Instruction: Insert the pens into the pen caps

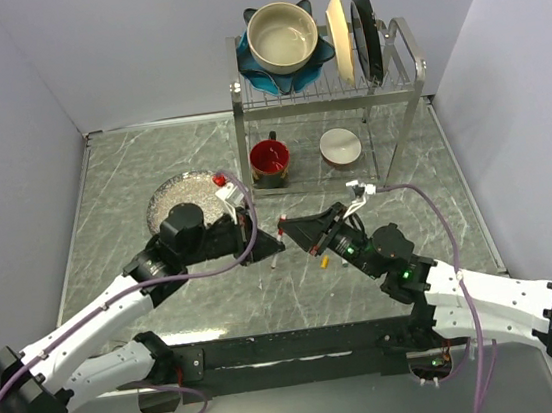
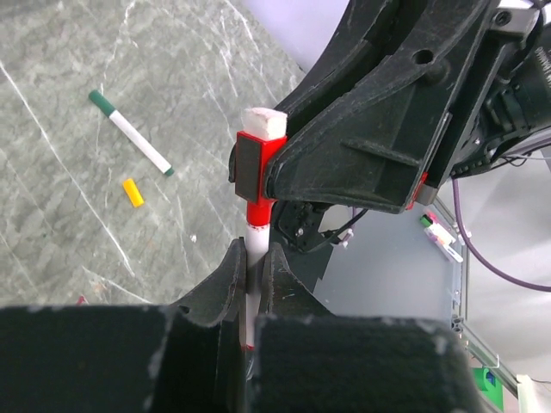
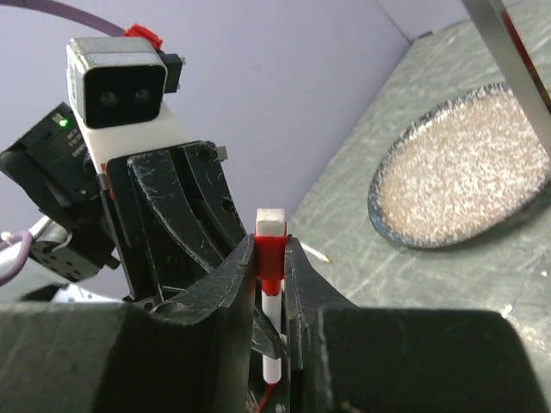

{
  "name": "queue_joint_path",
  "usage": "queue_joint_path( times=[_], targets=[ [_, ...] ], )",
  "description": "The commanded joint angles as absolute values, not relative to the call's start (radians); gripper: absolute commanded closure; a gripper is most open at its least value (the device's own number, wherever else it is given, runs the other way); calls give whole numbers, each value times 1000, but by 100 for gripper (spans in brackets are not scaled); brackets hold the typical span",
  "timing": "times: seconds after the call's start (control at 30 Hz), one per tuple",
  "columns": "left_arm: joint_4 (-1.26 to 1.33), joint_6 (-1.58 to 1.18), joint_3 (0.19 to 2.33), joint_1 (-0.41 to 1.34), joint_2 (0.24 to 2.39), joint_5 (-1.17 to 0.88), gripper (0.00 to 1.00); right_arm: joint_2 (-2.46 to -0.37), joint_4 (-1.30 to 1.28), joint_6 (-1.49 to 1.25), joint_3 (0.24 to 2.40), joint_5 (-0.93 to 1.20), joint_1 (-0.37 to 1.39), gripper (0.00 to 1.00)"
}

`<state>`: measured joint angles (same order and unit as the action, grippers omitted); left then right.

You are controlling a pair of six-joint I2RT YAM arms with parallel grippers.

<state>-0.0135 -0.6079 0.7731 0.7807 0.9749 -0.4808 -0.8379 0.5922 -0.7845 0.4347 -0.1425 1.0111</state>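
Observation:
A white-barrelled pen (image 2: 256, 245) with a red collar is held above the table between both grippers. My left gripper (image 2: 251, 256) is shut on its white barrel. A red pen cap (image 3: 269, 252) with a white top sits over the pen's upper end, and my right gripper (image 3: 270, 251) is shut on that cap. In the top view the two grippers meet nose to nose over the middle of the table, around the pen (image 1: 280, 236). A green-ended pen (image 2: 131, 133) and a loose yellow cap (image 2: 132, 192) lie on the table on the near side of them.
A speckled plate (image 1: 179, 193) lies behind the left arm. A wire dish rack (image 1: 243, 100) at the back carries a large bowl (image 1: 282, 36) and upright plates. Under it stand a red cup (image 1: 269, 157) and a small white bowl (image 1: 339, 145).

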Motion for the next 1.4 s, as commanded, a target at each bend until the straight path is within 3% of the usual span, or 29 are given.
queue_joint_path(
  times=[0.0, 0.47, 0.77, 0.97, 1.37],
  targets=[
    [299, -572, 936, 693, 997, -265, 99, -873, 485, -859, 413, 161, 1115, 100],
    [252, -549, 988, 586, 1038, -287, 99, -957, 550, -928, 402, 169, 1204, 100],
    [531, -728, 858, 505, 965, -527, 99, -925, 742, -865, 362, 215, 1270, 100],
    [601, -798, 801, 506, 950, -574, 99, -1031, 772, -799, 432, 222, 1316, 100],
    [491, -767, 776, 512, 862, -678, 99, -928, 465, -718, 607, -92, 1325, 100]
  ],
)
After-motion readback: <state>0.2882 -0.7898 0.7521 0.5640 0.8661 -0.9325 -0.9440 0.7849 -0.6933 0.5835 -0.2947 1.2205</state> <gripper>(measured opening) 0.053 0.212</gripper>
